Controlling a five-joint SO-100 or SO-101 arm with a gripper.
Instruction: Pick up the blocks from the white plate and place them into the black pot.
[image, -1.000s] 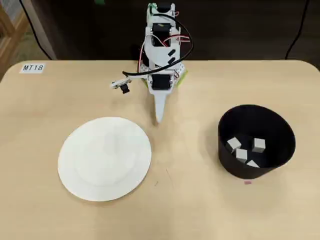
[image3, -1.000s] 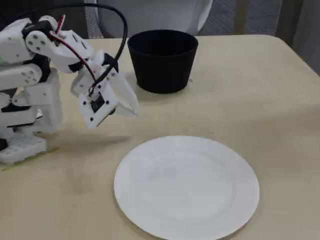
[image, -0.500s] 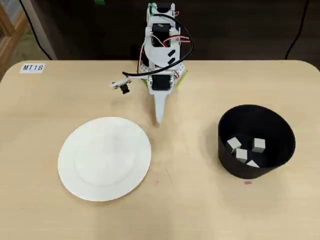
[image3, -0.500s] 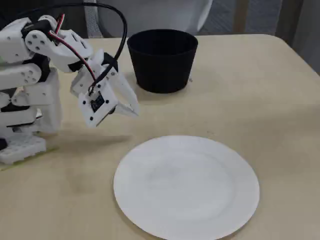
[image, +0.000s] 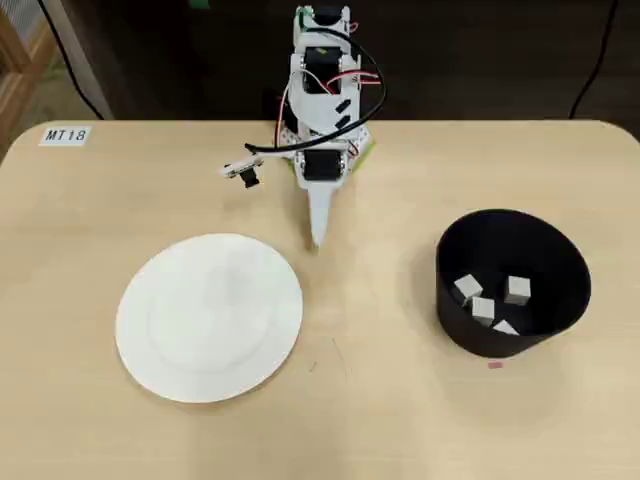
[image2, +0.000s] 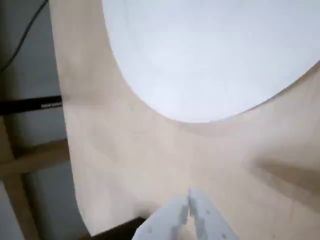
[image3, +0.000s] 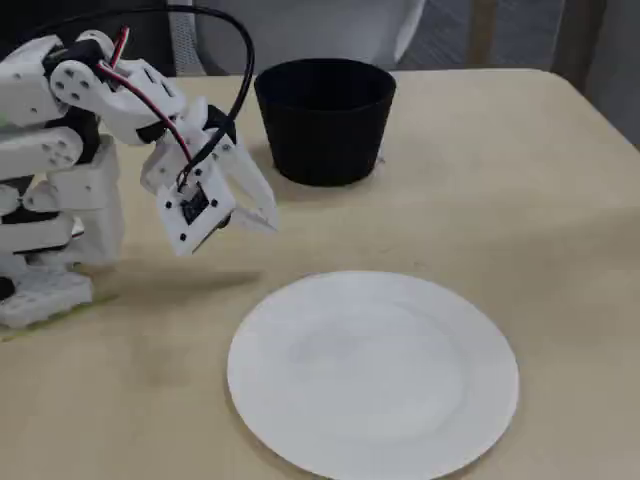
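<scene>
Table (image: 400, 420): light wood, bearing a small white label (image: 66, 135) reading "MT18" at its far left corner in the overhead view. White plate (image: 209, 317): round and bare, left of my arm in that view. Black pot (image: 513, 283): well to the right, holding four pale blocks (image: 490, 298) on its floor. My gripper (image: 318, 238): raised above the table between plate and pot, jaws pressed together, pinching nothing and touching nothing.
</scene>
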